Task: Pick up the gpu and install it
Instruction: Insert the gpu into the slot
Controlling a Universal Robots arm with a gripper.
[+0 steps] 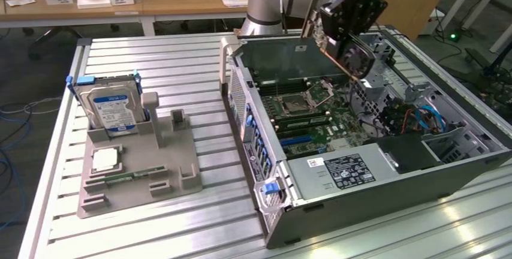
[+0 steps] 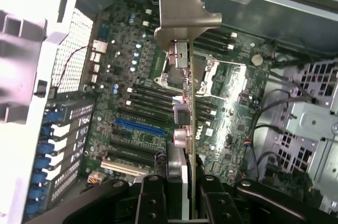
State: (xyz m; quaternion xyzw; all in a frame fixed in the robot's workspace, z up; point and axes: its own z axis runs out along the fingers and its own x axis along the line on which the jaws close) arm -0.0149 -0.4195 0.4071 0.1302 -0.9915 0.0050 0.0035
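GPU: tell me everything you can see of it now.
The gpu is a thin card, seen edge-on in the wrist view, with a silver metal bracket carrying ports at one end and a round fan on one face. The gripper clamps it, holding it over the open computer case, above the motherboard.

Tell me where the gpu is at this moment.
The gpu is clamped in the gripper, raised above the open computer case on the exterior view's right, over the motherboard and not yet seated in a slot.
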